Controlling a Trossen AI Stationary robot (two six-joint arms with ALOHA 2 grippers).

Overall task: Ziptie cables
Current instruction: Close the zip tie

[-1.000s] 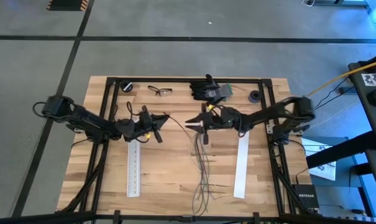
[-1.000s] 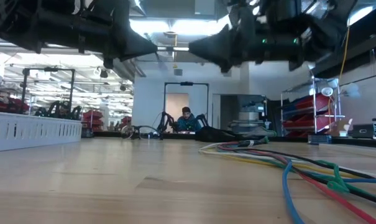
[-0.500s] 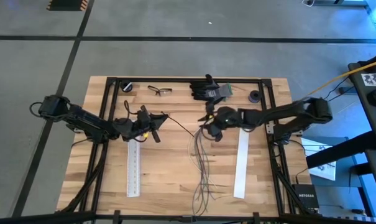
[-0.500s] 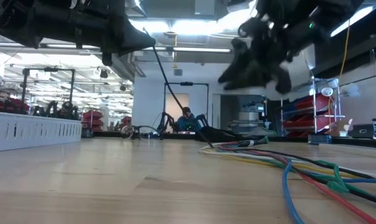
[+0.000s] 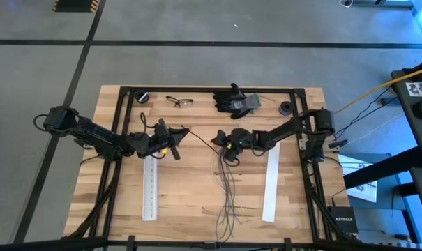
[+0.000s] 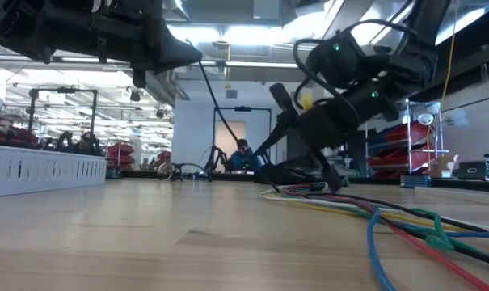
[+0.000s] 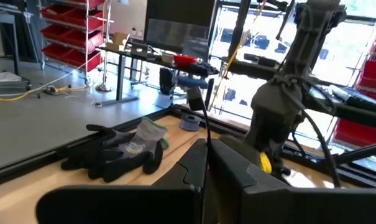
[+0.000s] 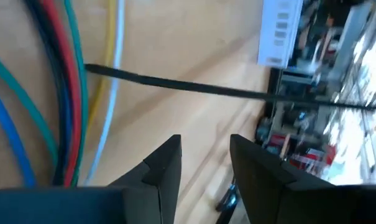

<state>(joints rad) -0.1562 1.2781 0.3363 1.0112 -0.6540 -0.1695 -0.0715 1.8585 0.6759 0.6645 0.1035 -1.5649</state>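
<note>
The cables (image 5: pixel 225 185) lie on the table's middle, bunched at their far end and splaying toward the near edge; the right wrist view shows them as coloured strands (image 8: pixel 63 93). A thin black zip tie (image 5: pixel 204 138) slants from my left gripper (image 5: pixel 179 134), which is shut on it, down to the table beside the cables' bunched end (image 6: pixel 268 183). My right gripper (image 5: pixel 221 143) is low over that end, open. The zip tie (image 8: pixel 194 87) crosses ahead of its fingertips (image 8: pixel 204 162), and nothing is between them. My left gripper pinches one end of the zip tie (image 7: pixel 203 121) between its two shut fingers, which lie level and point toward the table's right. The strip leaves the fingertips and slopes down, its other end on the table by the cables.
A pair of black gloves (image 5: pixel 235 101), safety glasses (image 5: pixel 179 102) and two small black round parts (image 5: pixel 145 97) (image 5: pixel 286 107) sit along the far edge. Two long white strips (image 5: pixel 150 188) (image 5: pixel 270 185) flank the cables. A person (image 6: pixel 242 153) sits far behind the table.
My right gripper has rolled about a quarter turn and sunk toward the table by the cables' bunched end. The zip tie, level between the two grippers a second ago, now slopes down from my left gripper, its free end on the table.
</note>
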